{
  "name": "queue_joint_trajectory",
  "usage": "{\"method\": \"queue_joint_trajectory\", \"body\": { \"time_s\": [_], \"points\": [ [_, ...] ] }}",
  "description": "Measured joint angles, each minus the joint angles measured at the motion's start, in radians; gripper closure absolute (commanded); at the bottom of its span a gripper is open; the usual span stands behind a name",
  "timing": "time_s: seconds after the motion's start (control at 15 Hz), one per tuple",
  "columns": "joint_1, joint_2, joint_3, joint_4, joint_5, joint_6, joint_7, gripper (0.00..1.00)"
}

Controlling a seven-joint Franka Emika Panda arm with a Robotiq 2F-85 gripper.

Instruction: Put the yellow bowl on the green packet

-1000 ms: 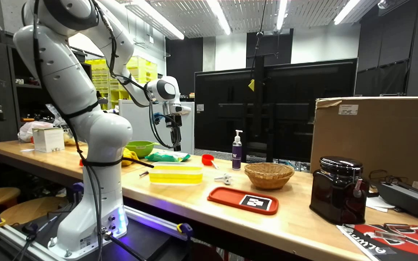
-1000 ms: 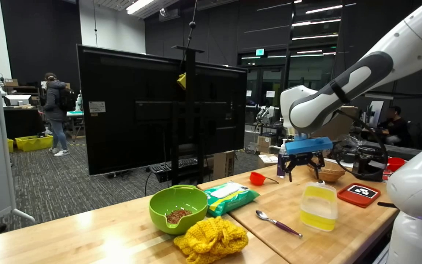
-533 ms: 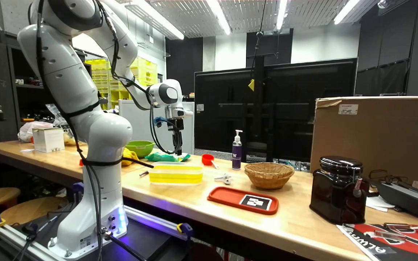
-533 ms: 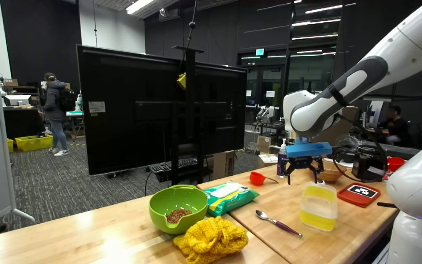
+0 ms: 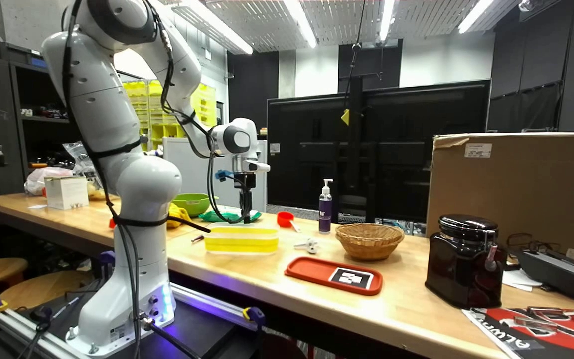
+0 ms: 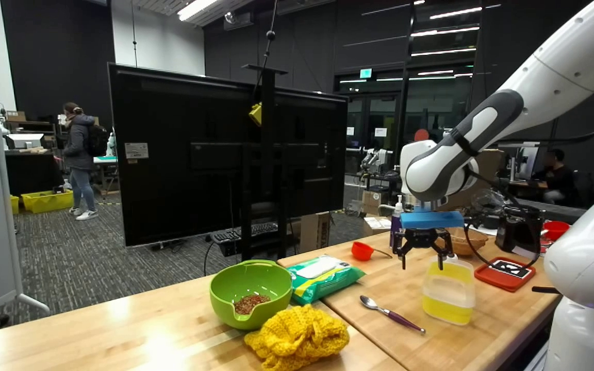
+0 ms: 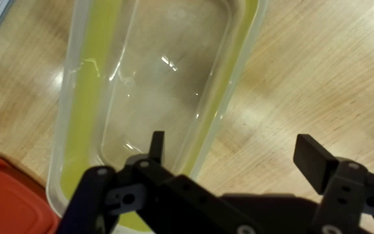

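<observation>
Hanging in an exterior view, the end effector [image 6: 423, 265] is holding its jaws apart, masking part of a woven basket [image 6: 469, 241] and crossing the rim of the yellow bowl [image 6: 449, 292]. That bowl, of translucent, yellow-sided plastic, is standing on the wooden tabletop [image 6: 379, 340], a spoon [image 6: 392, 313] lying between it and the crinkled green packet [image 6: 323, 278]. Behind, a black screen [image 6: 188, 170] is rising above grey carpet [image 6: 60, 268].

In an exterior view, the end effector is covering part of the green packet; its jaws are lining up edge-on, hiding their gap. A cardboard box [image 5: 516, 184] is running out of frame, and a smooth red tray [image 5: 312, 273] is lying near the yellow bowl.

In the wrist view, the black fingers [image 7: 315, 165] are standing wide apart, one over the yellow bowl's inside, the other over the wood outside its wall; whether either is touching I cannot tell. The bowl's rounded oblong is running off the top edge, a lower corner disappearing behind a finger, glints dotting the clear base. The red tray is being cut off at lower left.
</observation>
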Motion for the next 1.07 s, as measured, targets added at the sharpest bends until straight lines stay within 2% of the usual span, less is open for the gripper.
{"method": "queue_joint_trajectory", "body": {
  "time_s": [0.53,0.6,0.67,1.07],
  "points": [
    [0.001,0.151,-0.042,0.0,0.103,0.144,-0.121,0.0],
    [0.002,0.172,-0.046,0.0,0.118,0.163,-0.14,0.25],
    [0.003,0.19,-0.049,0.0,0.129,0.177,-0.155,0.26],
    [0.011,0.224,-0.055,0.016,0.147,0.207,-0.202,0.66]
  ]
}}
